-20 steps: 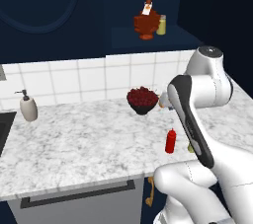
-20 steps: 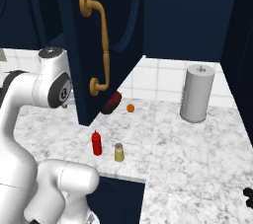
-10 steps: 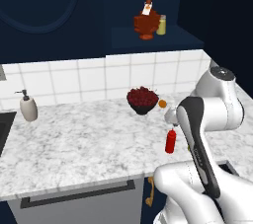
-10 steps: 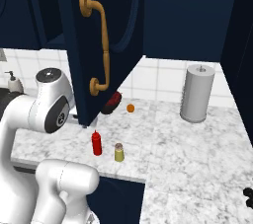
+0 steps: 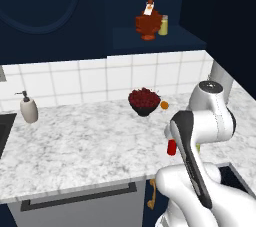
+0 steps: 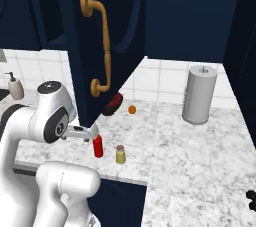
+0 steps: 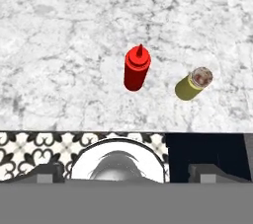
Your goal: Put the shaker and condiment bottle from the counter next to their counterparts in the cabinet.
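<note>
Condiment bottle, the slim bright red squeeze bottle with a pointed nozzle [image 7: 136,69], stands upright on the white-grey marbled stone desk [image 7: 59,45], near its front edge, and sits almost centred ahead of the tool in the hand view. The small olive-yellow cylindrical shaker with a pale grey cap [image 7: 193,84] stands just beside it, apart from it, on the side away from the arm in the right base view. Note the tool [image 6: 86,133]: its jaws are spread to full width and carry nothing. In the right base view it sits at the bottle's arm-side flank, close to the upper part of the bottle; contact cannot be confirmed. The bottle's long axis is vertical, so you should judge the approach as a horizontal closure across the round body, with the jaws straddling it from both sides. The bottle is the nearer of the two items; the shaker lies beyond it, so keep the far jaw out of the gap between them to avoid tipping the shaker. The destination is the shelf of the dark navy wall cabinet [image 5: 150,46], where the squat brown bottle with a white label [image 5: 148,21] and the pale yellow shaker [image 5: 163,25] stand well above the desk.
</note>
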